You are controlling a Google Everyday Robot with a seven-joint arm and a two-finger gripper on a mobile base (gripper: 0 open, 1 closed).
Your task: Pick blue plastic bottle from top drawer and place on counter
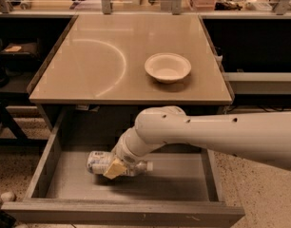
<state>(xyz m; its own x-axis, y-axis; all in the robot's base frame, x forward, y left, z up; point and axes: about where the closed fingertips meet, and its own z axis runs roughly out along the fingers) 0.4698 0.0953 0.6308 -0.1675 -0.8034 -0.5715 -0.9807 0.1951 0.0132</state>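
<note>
Camera view looks down over the table (88, 80) and the open top drawer (183, 182), which stands out below the table's near edge. On the glossy beige table top a white bowl (168, 67) stands upright, toward 2 o'clock from the middle. A faint curved arc mark (118, 63) lies at 9 o'clock from the bowl and apart from it.

A thick white arm (221, 134) comes in from 4 o'clock of the frame and crosses above the right half of the drawer, hiding part of the drawer's back wall. Its bent wrist ends at the tool (117, 166), low in the drawer at about 7 o'clock of the frame. The blue plastic bottle (99, 161) lies on its side on the grey drawer floor, left of the middle, with its white cap (149, 166) pointing to 3 o'clock. The tool sits over the bottle's middle, so only the labelled end and the cap show. Whether the tool is clamped on the bottle or only set against it cannot be told from this angle.

The drawer has low sides, a plain flat bottom and a front lip at 6 o'clock. A grey edge rims the table. Dark shelving (17, 51) flanks it at 9 and 3 o'clock, and a back ledge (136, 11) at 12 o'clock carries small items, perhaps tools, too unclear to name. Speckled floor (12, 170) shows at 8 o'clock.
</note>
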